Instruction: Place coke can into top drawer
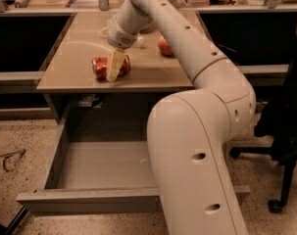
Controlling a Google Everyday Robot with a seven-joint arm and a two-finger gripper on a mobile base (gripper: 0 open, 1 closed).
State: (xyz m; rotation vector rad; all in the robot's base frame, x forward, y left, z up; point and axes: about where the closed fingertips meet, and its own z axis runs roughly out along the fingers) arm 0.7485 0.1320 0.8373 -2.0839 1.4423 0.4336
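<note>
The coke can (pixel 100 67) lies on its side on the tan tabletop (pixel 64 72), near the front edge. My gripper (pixel 113 68) reaches down onto it; its pale fingers (pixel 114 65) stand across the can's middle and hide part of it. The top drawer (pixel 104 165) is pulled open below the table, with a bare grey floor and its front panel (pixel 89 202) toward the camera. My arm's big white link covers the drawer's right part.
A round red apple (pixel 164 46) sits on the table to the right of the can, partly behind my arm. A black office chair (pixel 285 121) stands at the right. Shelves with clutter run along the back. Speckled floor lies on both sides of the drawer.
</note>
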